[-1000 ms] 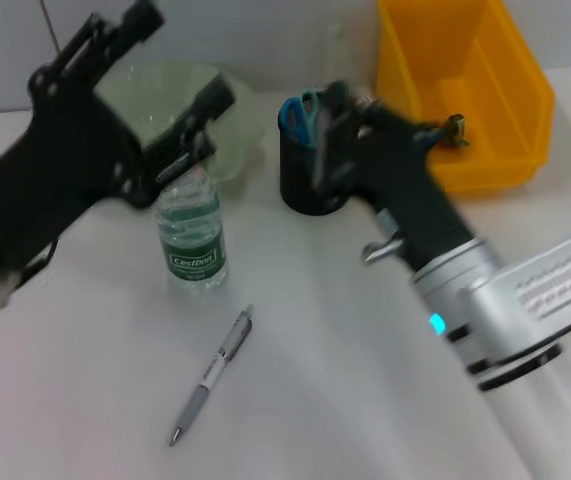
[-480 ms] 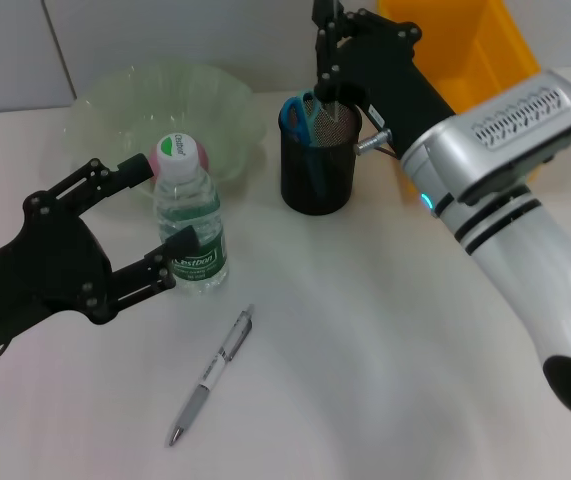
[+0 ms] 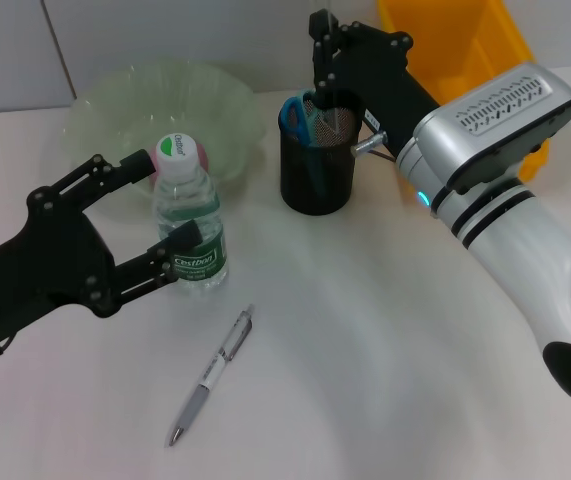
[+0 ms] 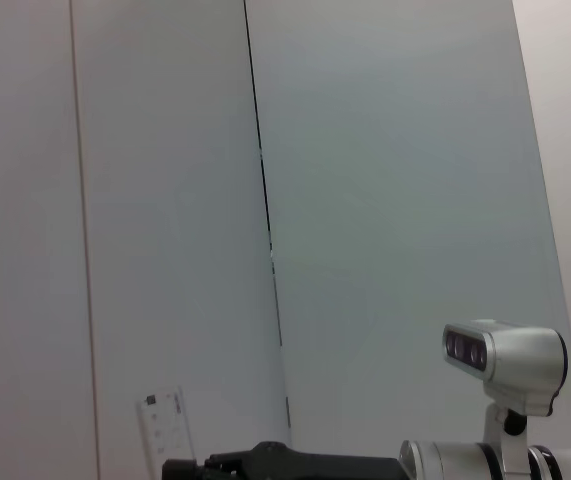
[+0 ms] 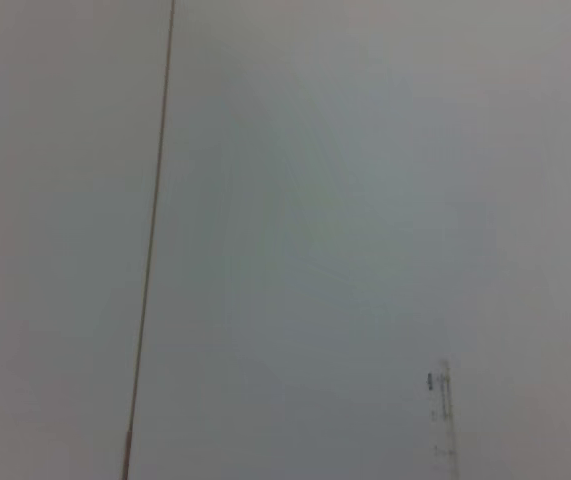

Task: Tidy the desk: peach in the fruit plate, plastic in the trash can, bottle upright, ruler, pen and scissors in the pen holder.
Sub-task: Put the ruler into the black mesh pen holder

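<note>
Desk scene, head view, near to far.
Pen (image 3: 212, 376) lies low centre; left gripper (image 3: 170, 205), fingers spread, flanks the upright bottle (image 3: 190, 225); right gripper (image 3: 323, 72), closed, hangs over the pen holder (image 3: 316, 172) holding scissors (image 3: 297, 116).

The left hand (image 3: 170, 205) reaches in from the left edge of the head view, its black forearm held well above the surface, its two fingers spread wide apart, one behind the other. The right arm stretches from the lower right toward the back, silver-and-white wrist raised, its black right hand (image 3: 323, 60) pointing away; its fingers are closed together.
</note>
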### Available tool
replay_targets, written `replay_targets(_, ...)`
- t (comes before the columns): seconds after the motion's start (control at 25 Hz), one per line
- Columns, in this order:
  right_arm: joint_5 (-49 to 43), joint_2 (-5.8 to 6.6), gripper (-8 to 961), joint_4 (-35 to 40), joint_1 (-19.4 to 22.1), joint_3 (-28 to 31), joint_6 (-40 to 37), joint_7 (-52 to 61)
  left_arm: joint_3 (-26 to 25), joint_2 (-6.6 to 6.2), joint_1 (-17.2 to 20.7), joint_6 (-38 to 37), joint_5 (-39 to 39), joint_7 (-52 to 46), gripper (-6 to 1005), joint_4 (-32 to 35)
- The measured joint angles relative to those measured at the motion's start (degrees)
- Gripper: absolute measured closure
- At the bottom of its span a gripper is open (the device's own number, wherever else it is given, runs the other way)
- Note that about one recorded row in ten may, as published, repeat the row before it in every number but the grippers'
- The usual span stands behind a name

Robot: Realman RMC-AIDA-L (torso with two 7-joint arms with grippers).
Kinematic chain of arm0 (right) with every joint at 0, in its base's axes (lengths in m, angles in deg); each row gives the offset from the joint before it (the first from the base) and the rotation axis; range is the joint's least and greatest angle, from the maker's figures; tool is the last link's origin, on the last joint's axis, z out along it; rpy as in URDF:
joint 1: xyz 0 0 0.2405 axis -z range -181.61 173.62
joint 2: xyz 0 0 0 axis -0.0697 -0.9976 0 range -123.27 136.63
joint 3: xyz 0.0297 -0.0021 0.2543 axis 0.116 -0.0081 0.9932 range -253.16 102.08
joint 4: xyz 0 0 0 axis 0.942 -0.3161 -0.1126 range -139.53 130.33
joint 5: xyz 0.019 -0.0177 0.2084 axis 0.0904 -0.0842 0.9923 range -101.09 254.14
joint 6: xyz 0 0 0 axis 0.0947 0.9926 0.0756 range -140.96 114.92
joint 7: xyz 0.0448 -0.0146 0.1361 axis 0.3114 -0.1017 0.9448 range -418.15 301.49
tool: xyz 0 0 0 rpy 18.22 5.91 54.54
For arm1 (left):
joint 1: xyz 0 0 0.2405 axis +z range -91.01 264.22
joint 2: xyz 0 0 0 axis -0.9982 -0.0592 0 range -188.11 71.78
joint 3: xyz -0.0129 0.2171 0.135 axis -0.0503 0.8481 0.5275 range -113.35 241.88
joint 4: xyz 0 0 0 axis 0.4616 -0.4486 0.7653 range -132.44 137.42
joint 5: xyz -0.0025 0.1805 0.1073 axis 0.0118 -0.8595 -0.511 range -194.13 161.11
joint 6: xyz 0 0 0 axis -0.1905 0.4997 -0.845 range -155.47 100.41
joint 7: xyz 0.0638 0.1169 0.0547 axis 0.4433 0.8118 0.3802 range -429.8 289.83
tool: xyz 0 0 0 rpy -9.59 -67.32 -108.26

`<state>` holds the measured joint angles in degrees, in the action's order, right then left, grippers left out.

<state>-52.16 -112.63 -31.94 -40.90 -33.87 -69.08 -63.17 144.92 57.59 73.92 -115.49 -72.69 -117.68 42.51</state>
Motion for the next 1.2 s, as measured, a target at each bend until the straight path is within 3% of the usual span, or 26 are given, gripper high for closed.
replay_targets(1.2,-2.5,-0.13,894,4.0,0.4,-1.6,0.2,1.7,-0.2,1.93,-6.4,0.6,-1.4,0.4,220,-3.9)
